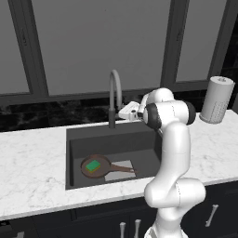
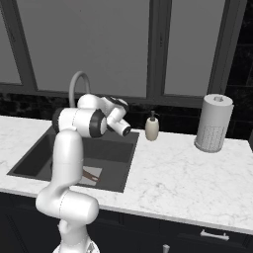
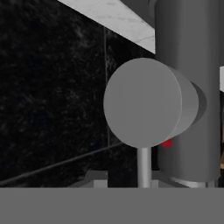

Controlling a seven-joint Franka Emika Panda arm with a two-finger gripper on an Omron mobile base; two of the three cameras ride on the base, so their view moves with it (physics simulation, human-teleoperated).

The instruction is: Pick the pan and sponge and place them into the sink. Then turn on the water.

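Observation:
The dark reddish-brown pan [image 1: 85, 169] lies on the bottom of the dark grey sink [image 1: 116, 139], its handle pointing right. The green sponge [image 1: 94, 166] rests inside the pan. The tall grey gooseneck faucet [image 1: 114, 86] rises behind the basin, with no water running. My gripper [image 1: 124, 113] is at the faucet's lower stem on its right side. In the hand view the round-ended side lever [image 3: 143, 103] sits straight ahead beside the thick faucet stem [image 3: 188, 87]. Its thin rod runs down into my gripper [image 3: 144, 181], which is open.
A beige soap-dispenser bottle [image 2: 152, 127] stands on the white marble counter [image 2: 173, 173] right of the sink. A paper towel roll [image 2: 213, 123] stands farther right. Dark windows and a black backsplash run behind. My arm rises over the sink's right front edge.

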